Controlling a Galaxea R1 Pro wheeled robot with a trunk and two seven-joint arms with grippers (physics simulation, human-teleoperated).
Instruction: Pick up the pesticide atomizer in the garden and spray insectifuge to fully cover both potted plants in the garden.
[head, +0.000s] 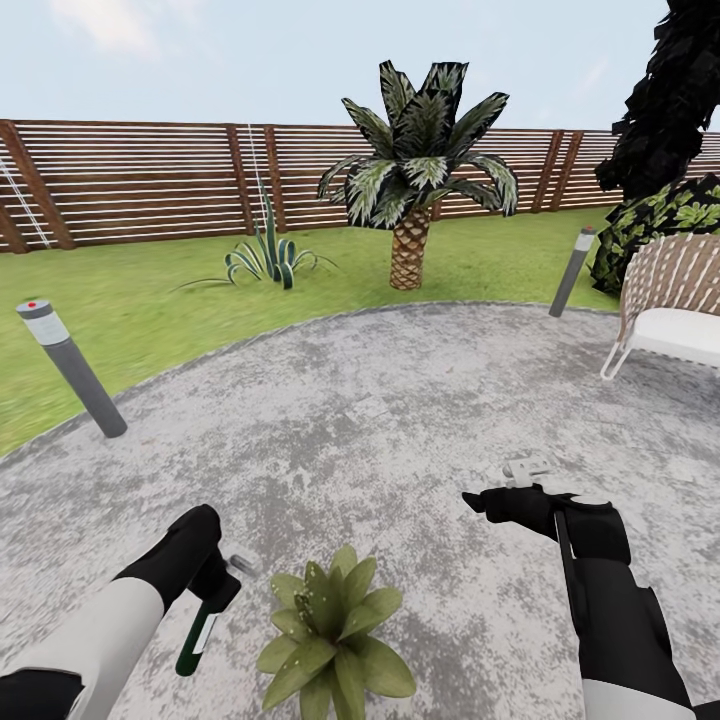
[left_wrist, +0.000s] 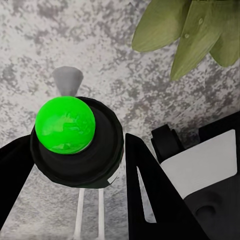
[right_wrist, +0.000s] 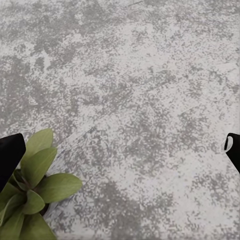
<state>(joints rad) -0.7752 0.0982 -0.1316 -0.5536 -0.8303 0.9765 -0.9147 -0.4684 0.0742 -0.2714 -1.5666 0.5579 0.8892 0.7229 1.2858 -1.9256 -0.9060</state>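
Pesticide atomizer, dark green-black bottle, white label (head: 198, 640) | clamped in left gripper (head: 215, 590), just beside leafy green potted plant (head: 335, 640) | right gripper (head: 480, 500) apart, empty | step: spraying first plant | next: aim nozzle onto leaves.

L arm: I see it low and bent inward, left gripper (left_wrist: 75, 155) with fingers (left_wrist: 150, 195) closed around the pesticide atomizer (head: 203, 628) | R arm: forearm raised forward, wrist level | right gripper (head: 487, 502): fingertips (right_wrist: 10, 155) far apart at the frame edges, probably fully spread, nothing between.
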